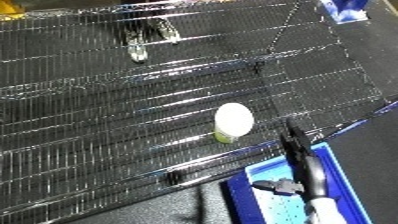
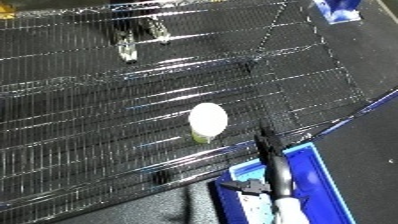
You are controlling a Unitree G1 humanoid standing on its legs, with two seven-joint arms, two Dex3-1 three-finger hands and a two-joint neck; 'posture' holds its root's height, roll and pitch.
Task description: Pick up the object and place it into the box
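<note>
Reach phase: right robot hand (image 1: 298, 150), fingers straight and holding nothing, extends above the blue bin (image 1: 342, 172) toward the white-lidded jar (image 1: 233, 121) on the wire rack (image 1: 89, 100); next, close around it.

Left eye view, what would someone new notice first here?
Probably the white-lidded container, standing alone near the front edge of the wire mesh shelf. Next, the right hand, dark fingers stretched straight up toward the container from the lower right, apparently short of it. Under that arm sits the blue bin, just off the shelf's front corner.
</note>
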